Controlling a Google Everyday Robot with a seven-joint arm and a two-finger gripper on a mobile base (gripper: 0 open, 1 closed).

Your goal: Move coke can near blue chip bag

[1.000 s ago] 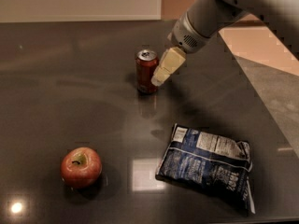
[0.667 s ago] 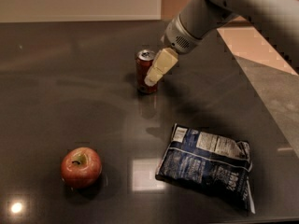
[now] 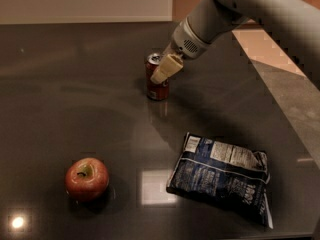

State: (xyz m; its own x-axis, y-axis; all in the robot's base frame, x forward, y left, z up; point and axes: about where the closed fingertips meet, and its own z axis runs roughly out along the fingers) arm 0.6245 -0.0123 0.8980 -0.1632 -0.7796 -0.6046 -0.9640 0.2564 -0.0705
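Coke can (image 3: 156,85) looks light, rigid, slick and dentable, best taken mid-body; gripper (image 3: 162,70) sits against its upper side, and I cannot tell whether it grips.

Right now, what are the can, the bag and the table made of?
The can looks like thin painted metal: glossy red sides, silvery top. The bag seems to be crinkly plastic film, with shiny creases. The table is a dark polished top, maybe stone or laminate; it mirrors lights. The gripper is at the can's upper side.
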